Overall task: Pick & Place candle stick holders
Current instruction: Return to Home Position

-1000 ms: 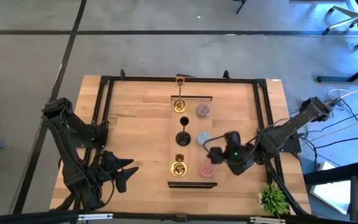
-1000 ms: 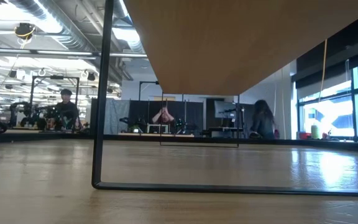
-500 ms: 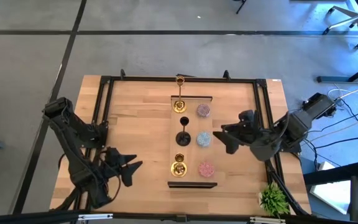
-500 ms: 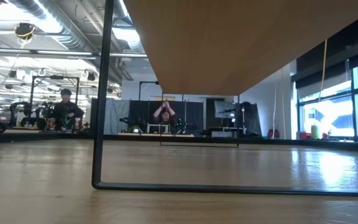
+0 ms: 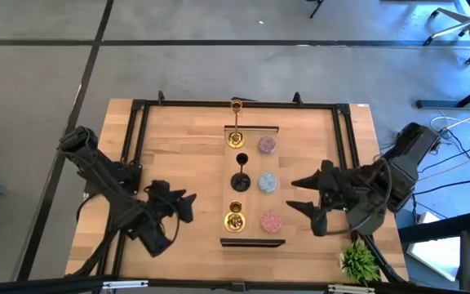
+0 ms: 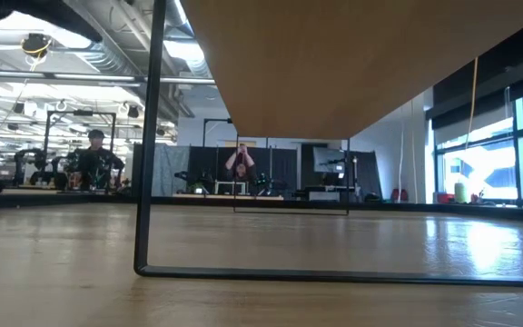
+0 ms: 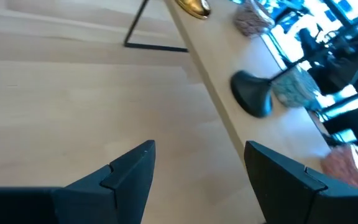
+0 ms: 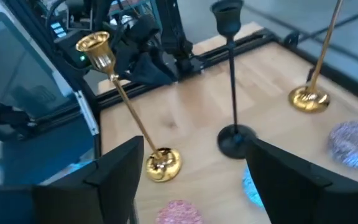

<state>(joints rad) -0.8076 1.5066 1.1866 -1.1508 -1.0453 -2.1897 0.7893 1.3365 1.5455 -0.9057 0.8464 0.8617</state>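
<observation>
Hanging wide open and empty, the right gripper point(image 5: 299, 194) sits over the table point(image 5: 178, 155) just right of the shelf point(image 5: 252, 202). It is level with the gap between the light-blue holder point(image 5: 267, 183) and the pink holder point(image 5: 271, 221) and touches neither. From where I stand, that spread looks like a hand with no load to carry, not one lining up for a grab.

Across the shelf, the left gripper point(image 5: 188, 206) is likewise parted with nothing in it. It hovers over the table to the left of the near gold holder point(image 5: 235, 219), apart from it.

The shelf is a pale board on a black wire frame, running near to far down the table's middle. All six pieces stand on it in two rows. On the left are the stemmed ones, upright: the near gold holder, the black holder point(image 5: 240, 180) in the middle, and the far gold holder point(image 5: 237, 139). On the right are the low round ones: pink nearest, light-blue in the middle, and the mauve holder point(image 5: 267, 145) farthest. I'd guess the split gives each arm a row on its own side.

With all six on the board, the placing looks finished, and both arms seem set to clear off. The small green plant point(image 5: 357, 261) sits at the near right corner, well apart from it all.
</observation>
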